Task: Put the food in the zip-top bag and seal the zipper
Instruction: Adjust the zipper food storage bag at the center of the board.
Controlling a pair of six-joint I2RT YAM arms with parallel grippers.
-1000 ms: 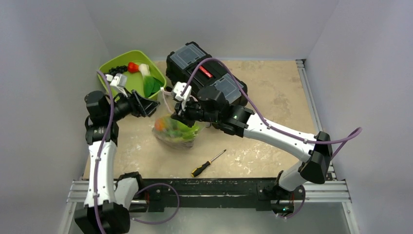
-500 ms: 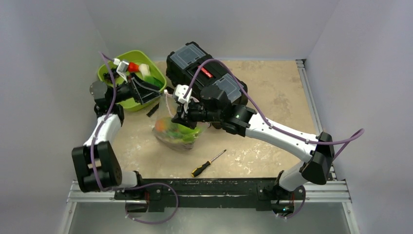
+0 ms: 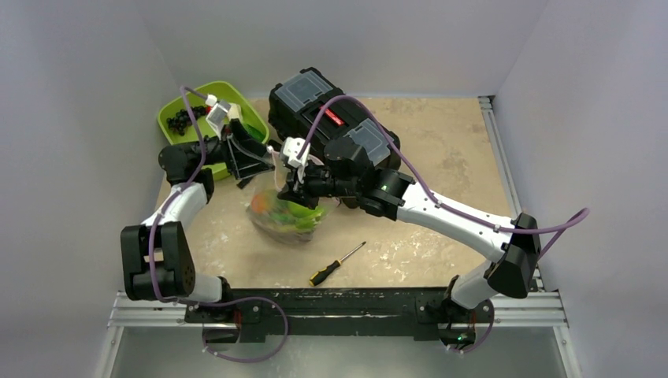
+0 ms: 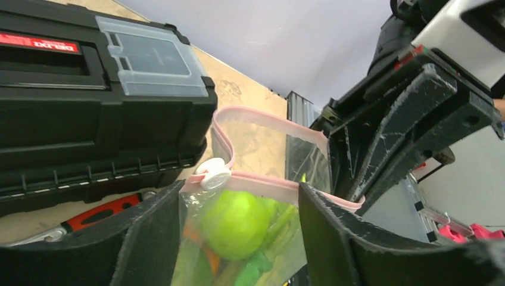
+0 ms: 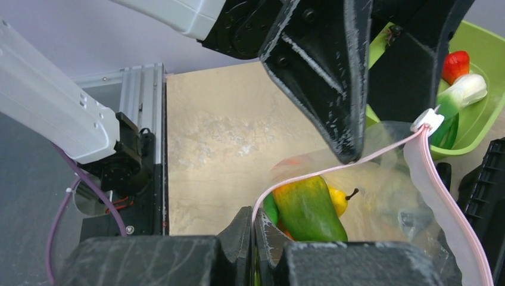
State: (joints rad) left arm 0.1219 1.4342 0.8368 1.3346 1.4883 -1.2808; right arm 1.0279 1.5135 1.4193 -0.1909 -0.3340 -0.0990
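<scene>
The clear zip-top bag [image 3: 283, 219] lies mid-table with food inside: a green apple [image 4: 235, 221], a green-orange pepper [image 5: 308, 208] and a yellow pear [image 5: 338, 200]. Its pink zipper [image 4: 265, 183] carries a white slider [image 4: 213, 174] at one end. My right gripper [image 3: 293, 186] is shut on the zipper strip [image 5: 255, 221] and holds the mouth up. My left gripper [image 3: 256, 160] is open. Its fingers [image 4: 152, 235] straddle the bag's mouth just below the slider, with the strip between them. More food, a leek [image 5: 465, 90] and a red piece [image 5: 456, 65], lies in the tray.
A lime-green tray [image 3: 183, 110] sits at the back left. A black toolbox [image 3: 331, 118] stands right behind the bag. A screwdriver [image 3: 337, 264] lies on the table near the front. Walls close in on both sides.
My left arm has moved a little to the right, bringing its open jaws to the bag's mouth. The right gripper has stayed shut on the zipper strip.
</scene>
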